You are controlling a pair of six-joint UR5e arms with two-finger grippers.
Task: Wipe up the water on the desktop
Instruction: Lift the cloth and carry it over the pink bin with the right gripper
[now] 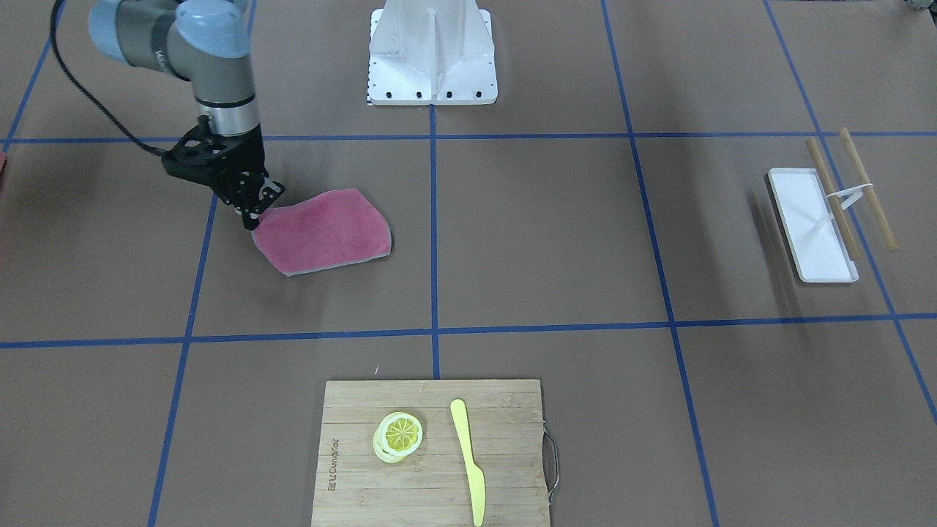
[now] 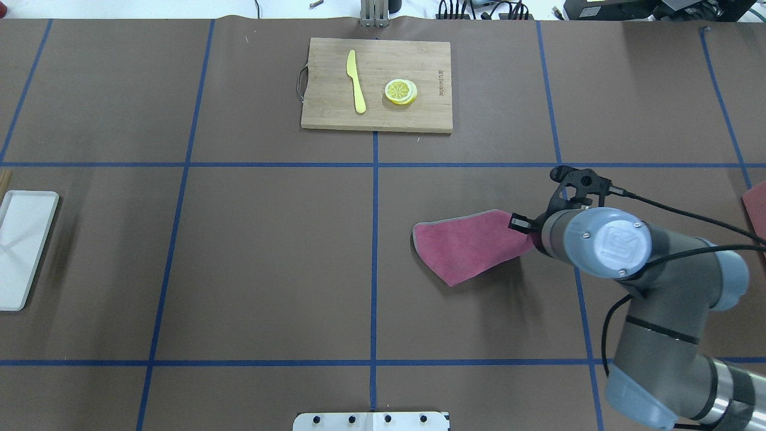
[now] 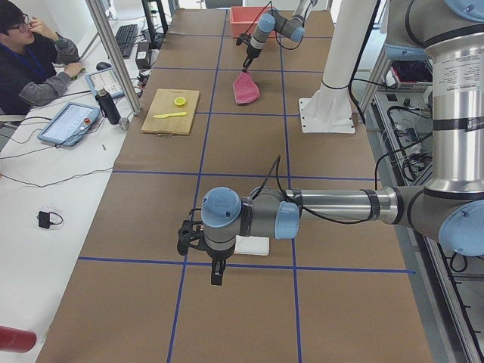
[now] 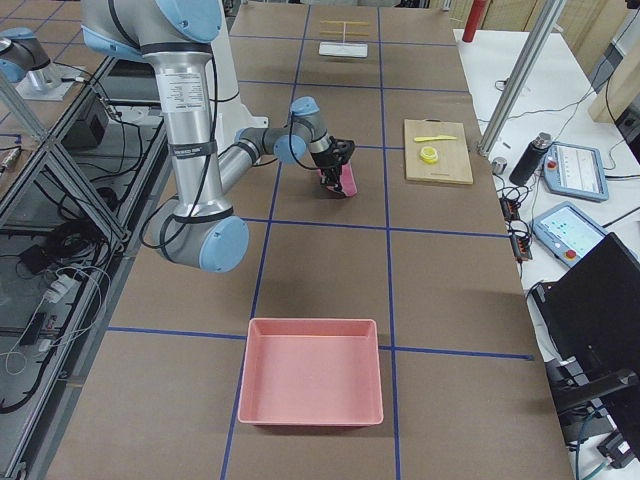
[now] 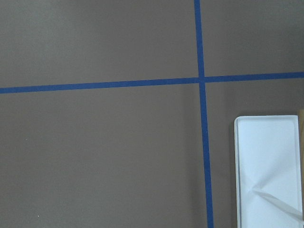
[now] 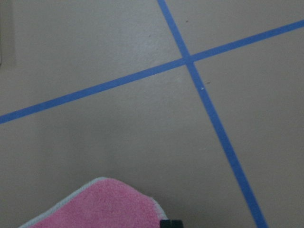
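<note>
At the left end of the brown, blue-taped desktop, a white tray lies flat with the left gripper hanging near it, whether open or closed unclear. Centre, at the far edge, a cutting board carries a yellow knife and lemon slices. Right of centre, the right gripper is clamped on one corner of a pink cloth trailing toward the middle.

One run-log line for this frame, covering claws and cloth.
right claw: shut on pink cloth corner | cloth: rest lies on desktop | left claw: above desktop, state unclear
</note>
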